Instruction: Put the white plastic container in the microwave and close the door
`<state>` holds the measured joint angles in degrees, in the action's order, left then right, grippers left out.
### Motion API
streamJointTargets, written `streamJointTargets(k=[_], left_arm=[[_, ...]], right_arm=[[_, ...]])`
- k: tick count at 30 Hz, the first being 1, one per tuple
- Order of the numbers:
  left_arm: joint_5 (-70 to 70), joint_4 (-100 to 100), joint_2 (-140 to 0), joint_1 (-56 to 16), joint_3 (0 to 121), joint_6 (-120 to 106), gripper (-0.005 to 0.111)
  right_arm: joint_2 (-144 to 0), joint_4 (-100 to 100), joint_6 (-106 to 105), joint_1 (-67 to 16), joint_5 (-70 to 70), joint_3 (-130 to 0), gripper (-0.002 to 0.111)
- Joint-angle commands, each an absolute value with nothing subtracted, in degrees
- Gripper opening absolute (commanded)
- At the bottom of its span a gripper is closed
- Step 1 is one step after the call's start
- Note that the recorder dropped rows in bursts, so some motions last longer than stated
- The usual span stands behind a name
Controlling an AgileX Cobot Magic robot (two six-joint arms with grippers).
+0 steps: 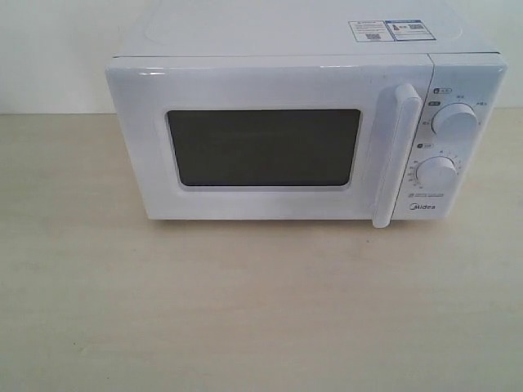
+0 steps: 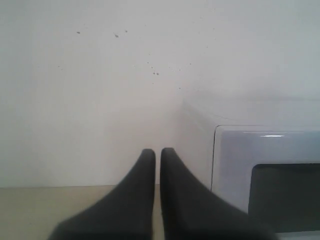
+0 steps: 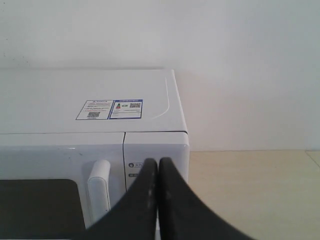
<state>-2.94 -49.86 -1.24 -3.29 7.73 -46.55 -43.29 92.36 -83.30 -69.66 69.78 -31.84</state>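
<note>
Pale beige tabletop (image 1: 261, 327) and a plain white wall (image 1: 49, 49) framed the scene. At the middle stood the white boxy countertop microwave (image 1: 270, 33), used below as the landmark.

Its white door (image 1: 261, 88) lay shut flush against the front. The door's dark rectangular window (image 1: 263, 147) let nothing inside be made out. The vertical white bar handle (image 1: 396, 155) ran down the door's edge nearest the control panel. Just beyond the handle sat two round white dials, the upper dial (image 1: 455, 120) directly above the lower dial (image 1: 435, 173). Two printed stickers (image 1: 391, 30) lay flat on the microwave's top, over the panel side.

The white plastic container appeared in no view (whether it sat behind the shut door could not be told).

The left gripper (image 2: 158, 152) hung off the microwave's corner farthest from the dials, its dark fingers drawn nearly together with only a thin slit between them and nothing held. The right gripper (image 3: 158, 162) was in front of the panel side, close to the handle in its wrist view. Its fingers were pressed together and empty.
</note>
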Motion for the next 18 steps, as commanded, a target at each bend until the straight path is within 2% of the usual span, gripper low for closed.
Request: streamJointTargets(k=[1, 9, 18], left_arm=[[-1.49, -47.65, -0.94, -3.0, 7.44, -46.48, 0.004], [-1.6, -46.36, -0.94, -3.0, 6.79, -46.1, 0.004], [-3.44, -13.92, -0.94, -3.0, 2.18, -17.09, 0.004]], right_arm=[[-43.04, 92.28, -83.4, -69.8, 69.96, -31.54, 0.0], [-43.04, 92.28, -83.4, -69.8, 69.96, -31.54, 0.0], [-43.04, 92.28, -83.4, -69.8, 69.96, -31.54, 0.0]])
